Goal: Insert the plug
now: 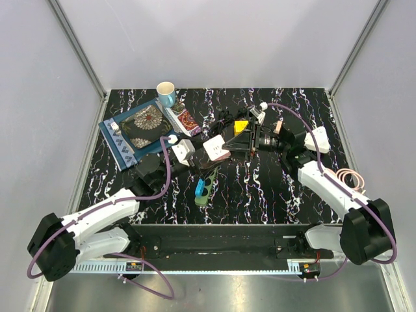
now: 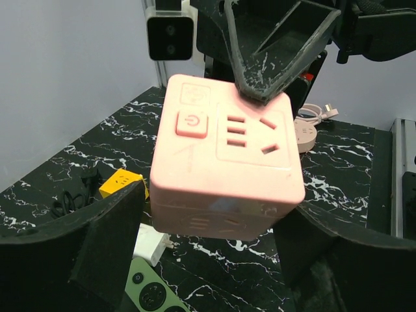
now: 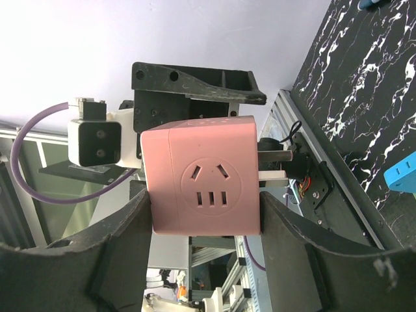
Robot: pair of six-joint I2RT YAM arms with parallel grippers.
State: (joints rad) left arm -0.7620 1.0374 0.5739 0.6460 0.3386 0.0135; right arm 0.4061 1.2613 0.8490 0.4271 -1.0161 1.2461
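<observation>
Cube (image 1: pixel 216 151), pink with socket faces, hangs above the table (image 1: pixel 260 188) mid-scene, between both arms. Left gripper (image 2: pixel 211 218) has its fingers flanking the cube's lower corners, and contact looks close, but I cannot tell whether it grips. The right gripper (image 3: pixel 205 201) is clamped on the cube's two opposite sides, one finger on its far edge in the left wrist view. On the table below, a yellow block (image 2: pixel 120 185) lies left and a white strip (image 2: pixel 304 133) right.
</observation>
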